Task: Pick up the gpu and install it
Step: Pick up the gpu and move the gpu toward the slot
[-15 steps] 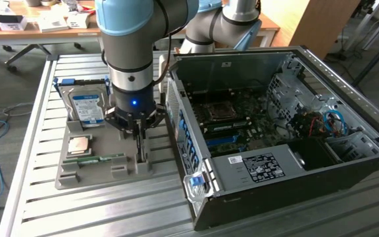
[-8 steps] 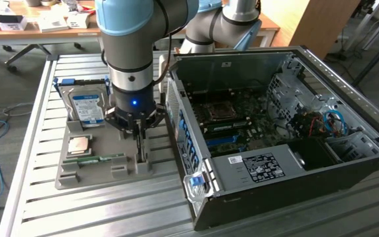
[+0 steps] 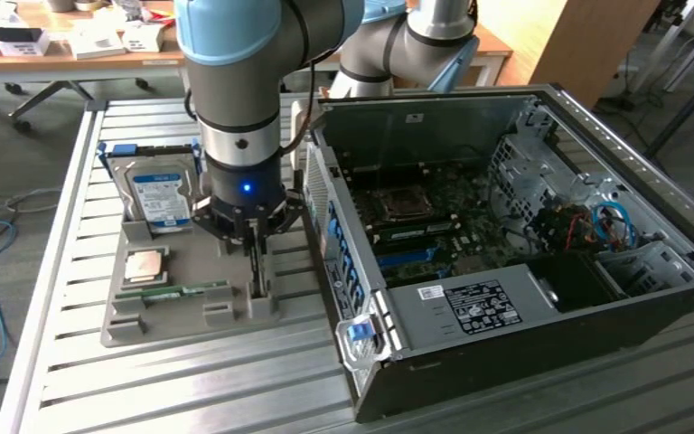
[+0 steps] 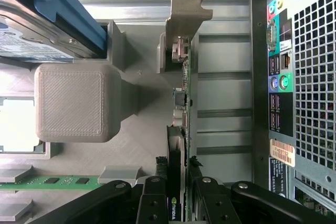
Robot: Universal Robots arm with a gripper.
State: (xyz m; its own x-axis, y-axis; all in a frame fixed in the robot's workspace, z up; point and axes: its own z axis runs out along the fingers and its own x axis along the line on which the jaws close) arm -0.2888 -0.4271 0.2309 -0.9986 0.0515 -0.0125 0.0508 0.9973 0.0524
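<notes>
gpu (image 4: 187,103) — standing on edge in the grey holder (image 3: 142,325), beside the computer case (image 3: 588,298) | my gripper (image 4: 177,163) part closed, fingers (image 4: 152,200) clamped on its top edge | light, stiff, fragile — I'd judge board edges safest, not chips

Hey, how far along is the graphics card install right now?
Done: the gripper is down over the gpu, its fingers pressed against both faces of the card. In hand: the pick-up itself. The gpu stands on edge in the gray holder, not yet lifted. Left: raising it out and seating it inside the open computer case beside the holder.
</notes>
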